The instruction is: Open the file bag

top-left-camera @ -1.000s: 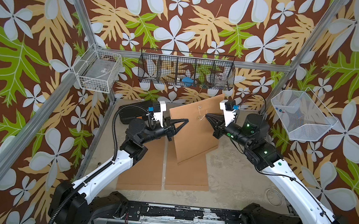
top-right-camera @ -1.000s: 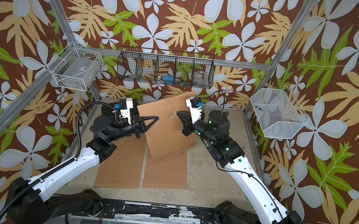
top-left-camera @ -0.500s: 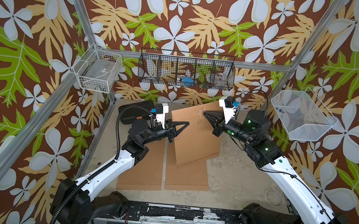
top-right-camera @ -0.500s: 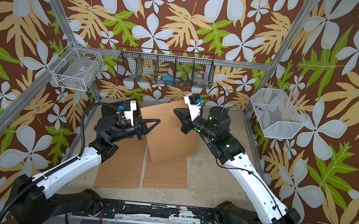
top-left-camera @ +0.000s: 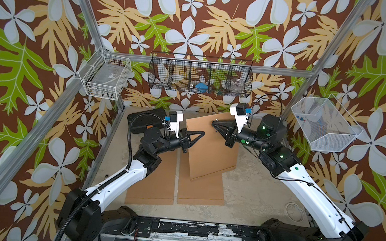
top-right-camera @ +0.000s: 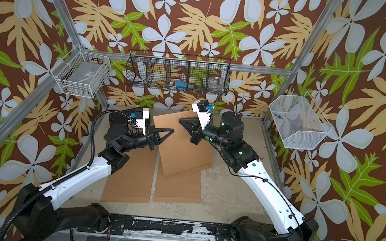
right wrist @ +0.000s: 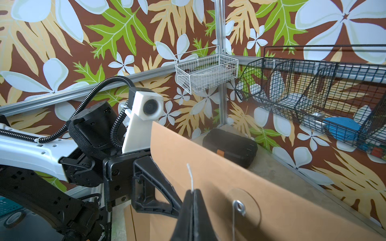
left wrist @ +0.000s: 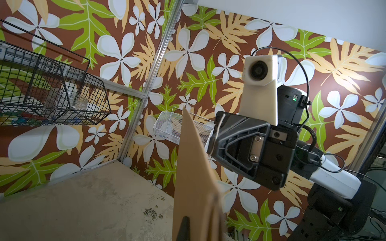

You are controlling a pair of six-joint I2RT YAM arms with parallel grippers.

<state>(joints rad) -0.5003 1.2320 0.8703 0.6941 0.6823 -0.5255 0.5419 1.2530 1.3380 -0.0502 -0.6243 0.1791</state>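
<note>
**While we hold the file bag (top-left-camera: 210, 151) up, we pinch its string (right wrist: 191, 177)**

So that the brown bag does not flop, our left fingers (top-left-camera: 198, 134) are clenched on its side edge. They hold it tipped up off the counter (top-left-camera: 252, 190), above two more bags (top-left-camera: 151, 181) that lie flat. Our right fingers (top-left-camera: 216, 126) are squeezed tight on the thin white string, just beside the round button (right wrist: 240, 205) near the bag's top. We think the string is held so it can be pulled loose. The bag does not look open yet.

Even, bright, soft-shadowed light; top views sharp, while wrist views blur the near right pincer (right wrist: 193, 210) tips.
</note>
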